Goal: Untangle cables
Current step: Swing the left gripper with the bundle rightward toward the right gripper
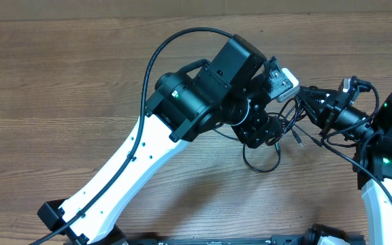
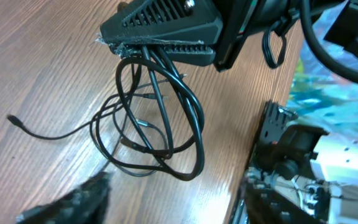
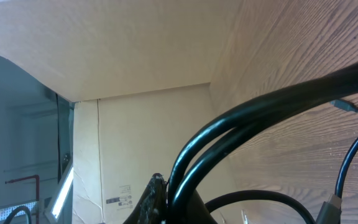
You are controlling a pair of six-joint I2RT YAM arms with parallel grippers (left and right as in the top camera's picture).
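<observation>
Well, cables (image 2: 162,107) in R gripper (image 2: 157,46) (open tabletop (image 1: 60,75) to L)

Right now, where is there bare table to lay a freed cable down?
Free: the wide table stretch left of the left arm, and the near patch between it and the right arm. Crowded: around the cables, bunched by the left arm's wrist and clamped in the right end effector.

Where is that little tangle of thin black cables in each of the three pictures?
Overhead: the cables sit right of centre, between the two arms' tips.
Left wrist: cables at centre, hanging in loops from the right gripper.
Right wrist: cables close up, sweeping from bottom centre to the right edge.
Shared landmark: the wooden table.
</observation>
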